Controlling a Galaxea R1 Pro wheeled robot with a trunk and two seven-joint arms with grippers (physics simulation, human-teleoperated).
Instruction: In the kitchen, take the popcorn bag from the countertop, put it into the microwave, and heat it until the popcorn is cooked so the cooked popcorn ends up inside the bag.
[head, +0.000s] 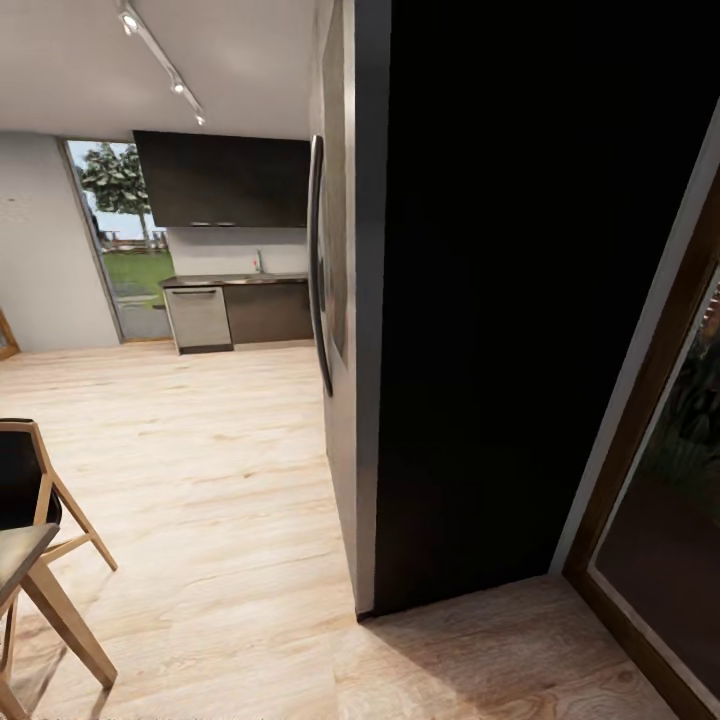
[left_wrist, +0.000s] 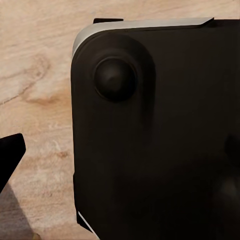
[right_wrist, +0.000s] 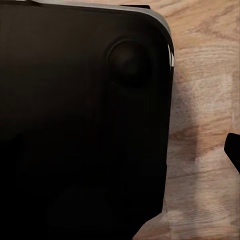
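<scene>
The popcorn bag and the microwave are out of view. Far across the room, the kitchen's grey countertop (head: 236, 280) runs below dark wall cabinets (head: 225, 180), with a steel appliance front (head: 199, 318) under its left end. In both wrist views I look down on a dark, rounded part of my own body (left_wrist: 160, 140) (right_wrist: 80, 125) above light wood floor (left_wrist: 35, 100) (right_wrist: 205, 100). My grippers' dark fingertips show at the edges of the wrist views.
A tall dark unit (head: 500, 300) with a long vertical handle (head: 318, 265) stands close ahead on the right. A wood-framed glass door (head: 660, 480) lies at the far right. A wooden chair (head: 40, 520) stands at the near left. Wood floor (head: 200, 450) stretches toward the kitchen.
</scene>
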